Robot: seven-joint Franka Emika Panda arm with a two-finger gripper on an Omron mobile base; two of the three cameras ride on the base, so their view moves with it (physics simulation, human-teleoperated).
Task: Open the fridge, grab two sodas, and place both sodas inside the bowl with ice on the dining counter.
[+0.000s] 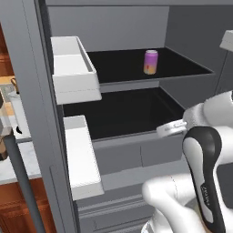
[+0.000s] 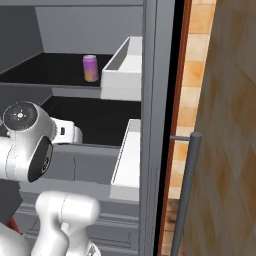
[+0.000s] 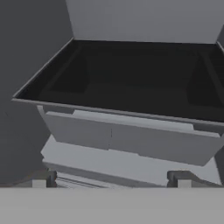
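Observation:
The fridge [image 1: 113,27] stands open, with black shelves inside. A pink-purple soda [image 1: 151,62] with an orange-yellow band stands upright on the upper shelf, also seen in the right base view as soda [image 2: 90,68]. My gripper [image 3: 111,180] is open and empty. It faces the lower black shelf [image 3: 131,92] and the grey drawers [image 3: 131,140] beneath it, well below the can. The arm's wrist [image 1: 172,128] reaches in at the lower shelf's front edge. The bowl and the dining counter are out of view.
White door bins [image 1: 73,68] hang on the open left door, and more bins [image 2: 125,65] on the right door, whose bar handle [image 2: 187,190] is close by. A white-topped counter [image 1: 13,164] with a wood front lies left of the fridge.

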